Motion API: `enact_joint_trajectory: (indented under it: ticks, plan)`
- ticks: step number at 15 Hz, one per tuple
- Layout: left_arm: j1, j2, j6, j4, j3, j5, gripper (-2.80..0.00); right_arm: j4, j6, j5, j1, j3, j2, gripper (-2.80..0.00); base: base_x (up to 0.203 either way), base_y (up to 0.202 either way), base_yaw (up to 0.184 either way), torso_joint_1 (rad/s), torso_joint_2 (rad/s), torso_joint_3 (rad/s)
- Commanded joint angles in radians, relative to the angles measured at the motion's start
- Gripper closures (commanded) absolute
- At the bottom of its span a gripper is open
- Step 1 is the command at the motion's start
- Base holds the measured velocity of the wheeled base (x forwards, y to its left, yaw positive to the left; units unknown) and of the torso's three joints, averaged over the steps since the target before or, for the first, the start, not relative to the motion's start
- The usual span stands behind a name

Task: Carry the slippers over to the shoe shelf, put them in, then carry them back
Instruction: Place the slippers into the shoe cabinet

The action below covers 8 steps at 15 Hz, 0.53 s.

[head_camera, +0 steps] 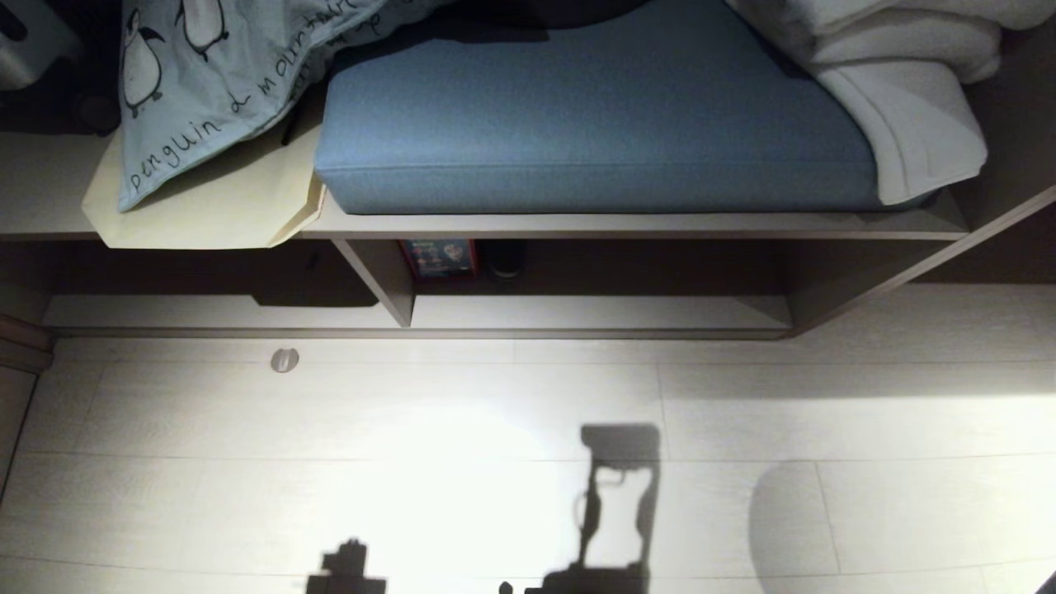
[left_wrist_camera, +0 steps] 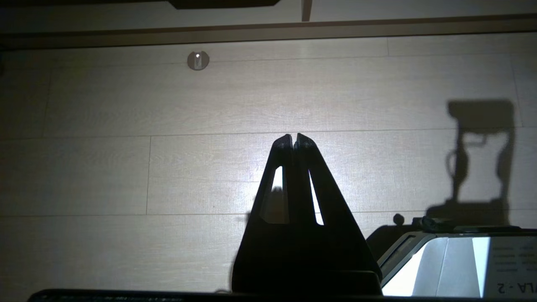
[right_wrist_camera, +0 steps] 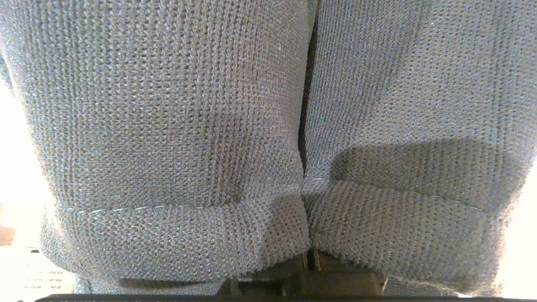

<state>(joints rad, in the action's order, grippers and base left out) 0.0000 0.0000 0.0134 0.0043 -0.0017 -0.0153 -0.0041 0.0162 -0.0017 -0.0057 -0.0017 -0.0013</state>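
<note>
Hanging soft and light, the knit slippers (right_wrist_camera: 268,126) sat clamped in the right hand; left hand (left_wrist_camera: 293,136) pressed together, empty.

Blue cushion (head_camera: 594,124) and penguin pillow (head_camera: 206,74) atop shoe shelf (head_camera: 577,313)

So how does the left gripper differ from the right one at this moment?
The left gripper is shut on nothing and points at bare floor, while the right gripper is shut on the slippers. The left's black fingers show plainly; the right's are hidden behind the knit. Neither shows in the head view.
</note>
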Motion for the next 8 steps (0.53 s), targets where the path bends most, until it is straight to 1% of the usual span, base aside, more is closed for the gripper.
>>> enact_joint_trajectory:
  ticks: [1, 8]
  plan:
    - [0.0, 0.0, 0.0, 0.0, 0.0, 0.0, 0.0, -0.001, -0.001, 0.0, 0.0, 0.0, 0.0, 0.0, 0.0, 0.0, 0.0, 0.006, 0.0, -0.192]
    - [0.0, 0.0, 0.0, 0.0, 0.0, 0.0, 0.0, -0.001, -0.001, 0.0, 0.0, 0.0, 0.0, 0.0, 0.0, 0.0, 0.0, 0.002, 0.0, -0.198]
